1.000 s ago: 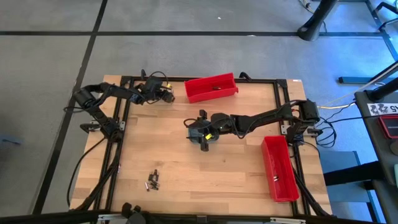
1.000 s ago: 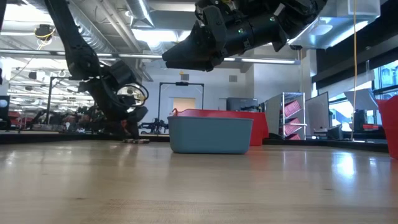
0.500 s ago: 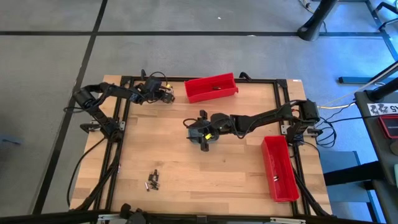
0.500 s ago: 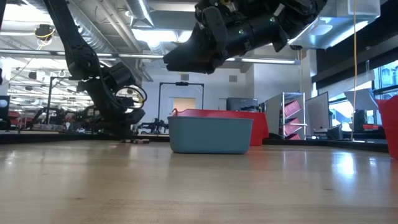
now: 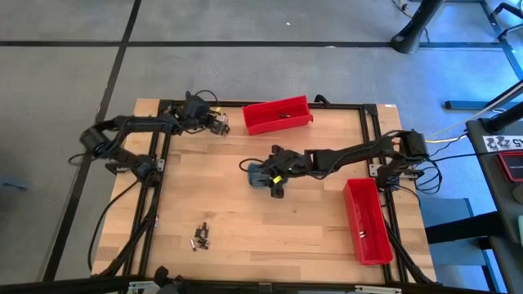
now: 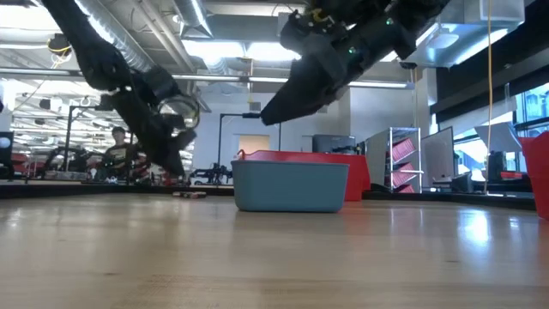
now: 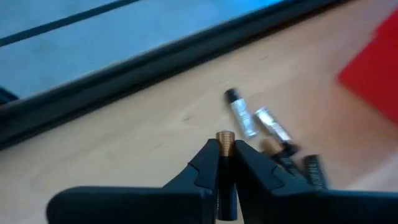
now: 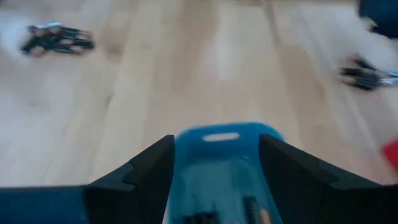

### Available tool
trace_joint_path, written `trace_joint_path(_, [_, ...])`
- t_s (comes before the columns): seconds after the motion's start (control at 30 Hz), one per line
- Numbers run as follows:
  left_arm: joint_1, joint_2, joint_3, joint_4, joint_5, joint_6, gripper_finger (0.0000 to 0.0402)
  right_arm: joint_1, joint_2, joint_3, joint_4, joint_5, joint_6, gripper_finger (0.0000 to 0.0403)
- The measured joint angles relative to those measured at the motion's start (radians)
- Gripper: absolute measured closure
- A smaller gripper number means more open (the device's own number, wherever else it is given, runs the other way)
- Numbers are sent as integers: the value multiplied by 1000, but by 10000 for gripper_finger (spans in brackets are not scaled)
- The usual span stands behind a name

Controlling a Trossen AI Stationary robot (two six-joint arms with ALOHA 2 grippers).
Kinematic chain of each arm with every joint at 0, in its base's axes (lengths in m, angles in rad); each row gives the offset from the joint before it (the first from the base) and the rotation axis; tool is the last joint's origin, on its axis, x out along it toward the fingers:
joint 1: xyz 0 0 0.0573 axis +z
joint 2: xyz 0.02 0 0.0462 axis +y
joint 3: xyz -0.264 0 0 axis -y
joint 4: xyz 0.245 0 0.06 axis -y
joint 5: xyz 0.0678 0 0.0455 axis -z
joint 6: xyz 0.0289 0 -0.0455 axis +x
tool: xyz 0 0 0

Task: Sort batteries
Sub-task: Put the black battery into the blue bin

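The left tool has just closed on one battery by the loose batteries on the worktop near the red bin — already lifted — while the right tool moves part open above the blue tray.

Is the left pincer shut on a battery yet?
Yes: in the left wrist view the left pincer is closed on a copper-tipped battery, its tip poking out.
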Motion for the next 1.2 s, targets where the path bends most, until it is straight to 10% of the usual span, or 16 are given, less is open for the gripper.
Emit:
trace_joint_path(0.47, [-162,-359,0,-10,143,-26,370,0,-202,0,-156,268,-74,169])
trace_joint_path(0.9, [-415,-398,0,200,142,24,372,79,-239,-50,-172,312,-207,169])
trace_joint_path(1.2, [-543,-383,0,362,94,56,383,64,-354,-355,200,431,-102,169])
